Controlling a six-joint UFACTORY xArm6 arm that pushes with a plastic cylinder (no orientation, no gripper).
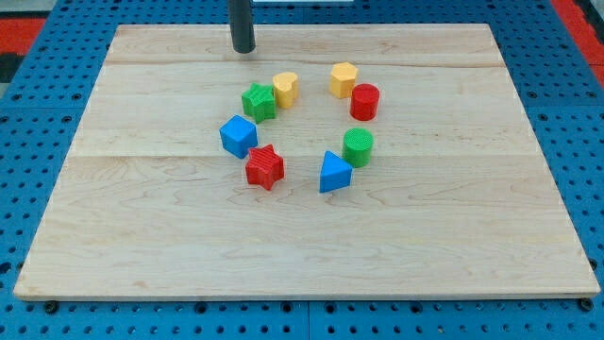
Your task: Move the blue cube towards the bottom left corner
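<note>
The blue cube point(238, 135) sits left of the board's middle, on the left side of a ring of blocks. A green star point(259, 101) lies just above and to its right, a red star point(265, 167) just below and to its right. My tip point(244, 49) is near the view's top, well above the blue cube and apart from every block.
The ring also holds a yellow cylinder-like block point(285, 89), a yellow hexagon point(343, 79), a red cylinder point(365, 101), a green cylinder point(359, 147) and a blue triangular block point(333, 173). The wooden board point(142, 236) lies on a blue pegboard surface.
</note>
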